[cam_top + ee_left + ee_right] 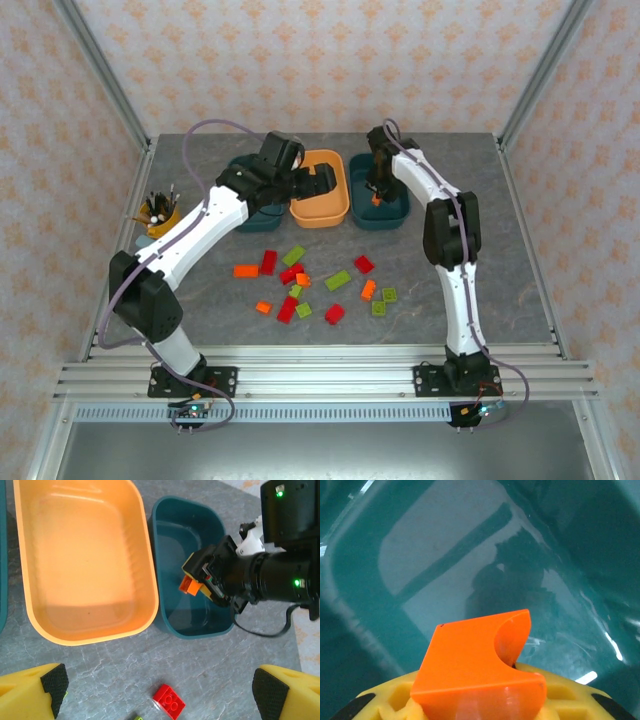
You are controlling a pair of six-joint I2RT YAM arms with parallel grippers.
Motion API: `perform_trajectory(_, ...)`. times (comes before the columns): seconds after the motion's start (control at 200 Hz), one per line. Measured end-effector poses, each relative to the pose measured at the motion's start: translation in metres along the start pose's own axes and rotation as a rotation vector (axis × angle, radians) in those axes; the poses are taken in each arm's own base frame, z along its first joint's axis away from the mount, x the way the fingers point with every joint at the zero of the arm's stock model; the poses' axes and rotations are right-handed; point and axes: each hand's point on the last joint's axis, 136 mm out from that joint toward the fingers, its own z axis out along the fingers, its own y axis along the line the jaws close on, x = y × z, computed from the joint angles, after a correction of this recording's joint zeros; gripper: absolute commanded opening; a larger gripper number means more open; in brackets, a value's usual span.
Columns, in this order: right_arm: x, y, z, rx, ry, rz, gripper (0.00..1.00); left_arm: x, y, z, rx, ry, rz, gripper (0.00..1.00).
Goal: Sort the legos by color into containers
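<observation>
My right gripper [375,195] hangs inside the right dark teal tub [380,207], shut on a small orange lego [475,665]; the same lego [189,585] pokes out of its yellow jaws. My left gripper [318,180] hovers over the near rim of the orange tub [320,207], open and holding nothing, its black pads [55,685] wide apart. A third tub, dark teal [250,212], lies partly under the left arm. Several red, orange and lime green legos [300,280] are scattered on the grey table in front of the tubs. One red lego [169,701] lies on the table in front of the tubs.
A yellow cup of pens [158,212] stands at the table's left edge. Aluminium posts [105,80] frame the back corners and a metal rail [320,375] runs along the near edge. The orange tub's inside [85,560] holds no bricks.
</observation>
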Motion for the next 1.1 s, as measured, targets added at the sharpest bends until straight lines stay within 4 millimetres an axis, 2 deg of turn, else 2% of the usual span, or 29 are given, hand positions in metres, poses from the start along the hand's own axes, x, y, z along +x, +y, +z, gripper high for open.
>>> perform_trajectory(0.105, 0.003, -0.002, 0.014, 0.020, 0.039, -0.007, 0.47, 0.004, 0.004, 0.001, -0.014, 0.016, -0.009, 0.97)
perform_trajectory(0.205, 0.008, -0.005, 0.014, 0.037, 0.061, -0.015, 0.58, 0.006, 0.006, 0.000, -0.020, 0.021, -0.013, 0.97)
perform_trajectory(0.31, 0.009, -0.004, 0.010, 0.040, 0.063, -0.018, 0.60, 0.015, 0.013, -0.001, -0.037, 0.040, -0.017, 0.97)
perform_trajectory(0.405, 0.007, -0.002, -0.003, 0.029, 0.047, -0.026, 0.61, 0.025, 0.023, -0.006, -0.061, 0.058, -0.018, 0.97)
perform_trajectory(0.445, 0.005, 0.001, -0.013, 0.019, 0.029, -0.031, 0.61, 0.028, 0.026, -0.009, -0.070, 0.062, -0.018, 0.97)
perform_trajectory(0.515, -0.001, 0.008, -0.042, -0.017, -0.021, -0.046, 0.61, 0.032, 0.032, -0.017, -0.085, 0.064, -0.016, 0.97)
perform_trajectory(0.575, -0.006, 0.017, -0.078, -0.067, -0.080, -0.067, 0.61, 0.036, 0.036, -0.026, -0.097, 0.063, -0.014, 0.97)
perform_trajectory(0.646, -0.007, 0.026, -0.130, -0.143, -0.160, -0.094, 0.61, 0.039, 0.041, -0.036, -0.110, 0.060, -0.005, 0.97)
perform_trajectory(0.761, 0.013, 0.025, -0.218, -0.284, -0.279, -0.156, 0.61, 0.048, 0.054, -0.052, -0.145, 0.060, 0.015, 0.97)
perform_trajectory(0.856, 0.041, 0.013, -0.265, -0.397, -0.329, -0.211, 0.61, 0.059, 0.068, -0.062, -0.182, 0.077, 0.038, 0.96)
perform_trajectory(0.901, 0.055, 0.005, -0.277, -0.444, -0.339, -0.236, 0.61, 0.065, 0.075, -0.065, -0.203, 0.088, 0.049, 0.96)
perform_trajectory(0.966, 0.075, -0.007, -0.282, -0.494, -0.332, -0.271, 0.64, 0.074, 0.085, -0.066, -0.231, 0.111, 0.068, 0.93)
perform_trajectory(1.101, 0.129, -0.030, -0.258, -0.536, -0.267, -0.392, 0.70, 0.097, 0.106, -0.062, -0.294, 0.195, 0.124, 0.91)
